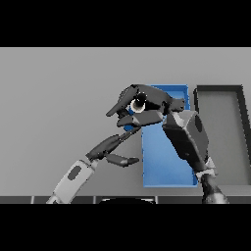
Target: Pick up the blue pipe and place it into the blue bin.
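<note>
The right hand [147, 104] has its fingers curled round the blue pipe [128, 121], of which only small blue patches show beneath the palm, held up at the left rim of the blue bin [166, 171]. Pickup looks done; carrying it over the bin and letting go remain. The left hand [110, 147] hangs beside, fingers straight, holding nothing. A dark tray [220, 137] sits at the table's right edge

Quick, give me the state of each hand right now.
Left hand: open, fingers straight, holding nothing.
Right hand: shut on the blue pipe, at the left edge of the blue bin.
</note>
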Controlling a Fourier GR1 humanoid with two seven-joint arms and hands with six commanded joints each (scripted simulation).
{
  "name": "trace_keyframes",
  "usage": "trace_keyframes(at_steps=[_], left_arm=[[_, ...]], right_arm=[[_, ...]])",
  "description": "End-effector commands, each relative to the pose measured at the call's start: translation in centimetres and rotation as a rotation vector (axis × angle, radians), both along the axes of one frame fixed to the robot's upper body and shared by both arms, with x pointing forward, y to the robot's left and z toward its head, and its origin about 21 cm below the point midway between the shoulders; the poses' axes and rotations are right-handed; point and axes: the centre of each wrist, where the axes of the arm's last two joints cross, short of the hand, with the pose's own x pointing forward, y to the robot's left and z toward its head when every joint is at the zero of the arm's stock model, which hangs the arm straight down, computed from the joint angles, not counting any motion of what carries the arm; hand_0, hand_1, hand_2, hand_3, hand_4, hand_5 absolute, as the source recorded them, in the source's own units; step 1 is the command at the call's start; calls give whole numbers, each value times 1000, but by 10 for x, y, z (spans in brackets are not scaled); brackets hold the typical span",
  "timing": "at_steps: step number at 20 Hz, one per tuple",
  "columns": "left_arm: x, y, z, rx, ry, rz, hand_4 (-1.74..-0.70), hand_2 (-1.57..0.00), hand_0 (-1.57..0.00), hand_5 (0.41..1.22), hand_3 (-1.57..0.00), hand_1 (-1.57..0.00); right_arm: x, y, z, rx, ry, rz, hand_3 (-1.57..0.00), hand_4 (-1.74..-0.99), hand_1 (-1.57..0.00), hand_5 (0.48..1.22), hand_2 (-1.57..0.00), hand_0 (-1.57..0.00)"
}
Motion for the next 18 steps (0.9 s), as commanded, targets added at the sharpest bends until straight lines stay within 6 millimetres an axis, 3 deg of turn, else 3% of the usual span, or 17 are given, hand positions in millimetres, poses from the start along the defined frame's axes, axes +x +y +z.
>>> trace_keyframes(at_steps=[1,5,7,12,18], left_arm=[[1,-2,1,12,-6,0,-920,-1,-1,487,-1,-1],[4,2,2,30,-7,15,-899,0,0,487,0,0],[1,0,2,25,-3,6,-890,1,0,485,1,0],[1,7,6,19,-22,17,-881,1,1,482,1,1],[1,4,1,41,-17,13,-868,1,1,481,1,1]], right_arm=[[6,-5,8,16,11,-53,-1571,-1495,-1571,1221,-1571,-1571],[35,-27,37,45,33,-302,-1571,-1497,-1571,1221,-1571,-1571],[55,-44,28,13,55,-403,-1571,-1498,-1571,1221,-1571,-1571],[94,-88,-27,-85,236,-615,-1571,-1499,-1571,1221,-1571,-1571],[95,-119,-104,-251,456,-800,-1571,-1499,-1571,1221,-1571,-1571]])
